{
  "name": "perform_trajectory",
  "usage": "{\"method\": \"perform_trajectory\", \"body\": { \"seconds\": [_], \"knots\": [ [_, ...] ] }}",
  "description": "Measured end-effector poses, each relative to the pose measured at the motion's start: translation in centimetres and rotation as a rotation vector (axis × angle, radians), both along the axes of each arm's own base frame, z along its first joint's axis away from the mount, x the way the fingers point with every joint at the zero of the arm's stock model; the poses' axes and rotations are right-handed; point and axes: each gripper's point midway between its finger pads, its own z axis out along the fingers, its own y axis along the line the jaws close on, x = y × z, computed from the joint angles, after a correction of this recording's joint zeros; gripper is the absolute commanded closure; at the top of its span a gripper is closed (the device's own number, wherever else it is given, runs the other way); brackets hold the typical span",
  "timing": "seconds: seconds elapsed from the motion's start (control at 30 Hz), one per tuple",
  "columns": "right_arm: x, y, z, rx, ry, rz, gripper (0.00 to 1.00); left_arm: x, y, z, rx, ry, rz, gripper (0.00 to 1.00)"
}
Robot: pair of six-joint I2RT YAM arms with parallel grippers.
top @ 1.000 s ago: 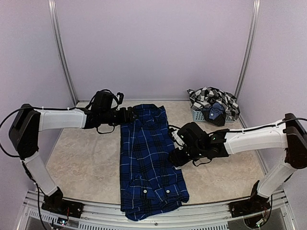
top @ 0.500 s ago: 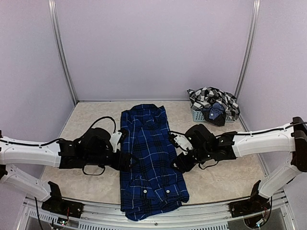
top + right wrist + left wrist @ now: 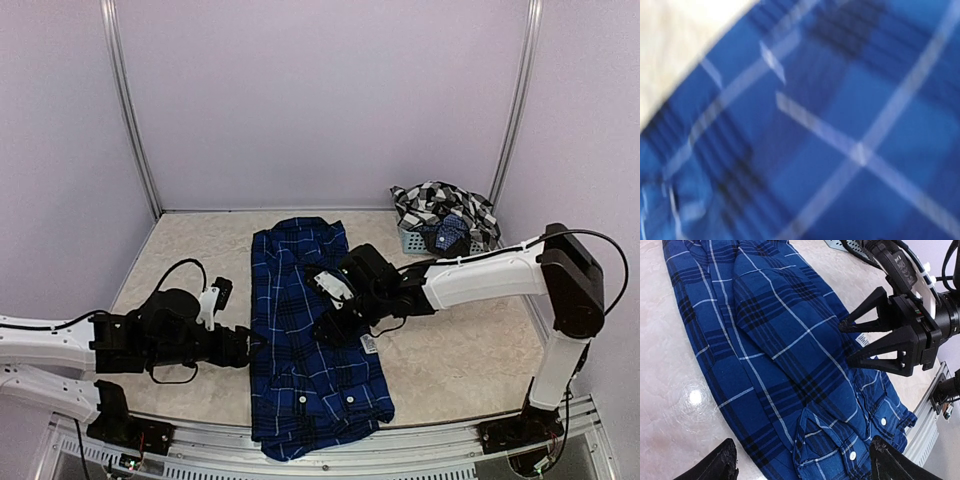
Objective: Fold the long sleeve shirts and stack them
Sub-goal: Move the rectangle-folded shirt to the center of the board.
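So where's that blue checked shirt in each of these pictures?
Top view: the blue shirt lies lengthwise mid-table.
Left wrist view: it fills most of the picture.
Right wrist view: blurred close-up, filling the frame.
Shared landmark: the right claw, open over its edge, top and left wrist views.

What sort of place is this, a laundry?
Probably a robot test booth: bare walls, a left arm and right arm at a table, a blue plaid shirt spread out, a basket of clothes.
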Motion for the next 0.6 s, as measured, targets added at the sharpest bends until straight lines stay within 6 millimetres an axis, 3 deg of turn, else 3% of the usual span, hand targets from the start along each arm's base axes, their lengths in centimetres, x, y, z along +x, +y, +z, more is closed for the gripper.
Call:
{"method": "perform_trajectory", "body": {
  "seconds": [0.13,0.27,0.43,0.6],
  "knots": [
    [1.6,3.1,-0.5,0.028,-0.007,0.029,0.43,0.5,0.4,-0.5,0.027,0.020,0.046,0.06],
    [2.8,4.7,-2.3,0.020,0.015,0.033,0.43,1.1,0.8,-0.8,0.058,0.030,0.085,0.04],
    [4.5,4.4,-4.8,-0.005,0.057,-0.005,0.44,2.0,1.3,-0.3,0.062,0.031,0.125,0.01],
    [6.8,3.8,-4.8,0.024,0.077,-0.076,0.44,2.9,2.5,-0.7,0.069,0.053,0.177,0.01]
  ]
}}
